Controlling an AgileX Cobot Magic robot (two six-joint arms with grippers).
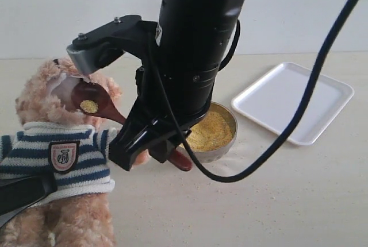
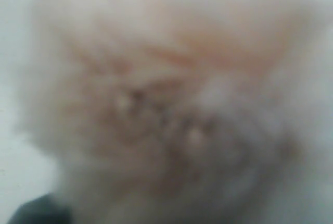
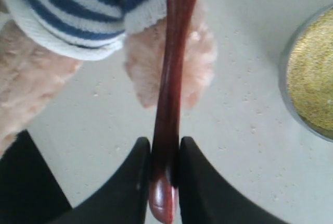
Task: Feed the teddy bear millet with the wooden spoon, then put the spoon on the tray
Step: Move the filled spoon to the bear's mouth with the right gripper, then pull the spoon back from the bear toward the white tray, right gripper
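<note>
Lower centre, right gripper (image 3: 165, 146) clamps the glossy wooden spoon (image 3: 176, 52) near its handle tip; likely light, stiff, slippery.

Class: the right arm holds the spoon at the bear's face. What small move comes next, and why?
Probably tip the wooden spoon gently toward the teddy bear: the right pincer grips the handle, and the spoon's bowl, carrying millet, sits at the bear's muzzle.

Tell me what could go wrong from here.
The wooden spoon carries millet at the muzzle of the teddy bear; a tilt may spill grains into the fur.
The right gripper pinches the handle only near its end, so it may swivel.
The metal bowl lies between the spoon and the tray; it might be knocked.
</note>
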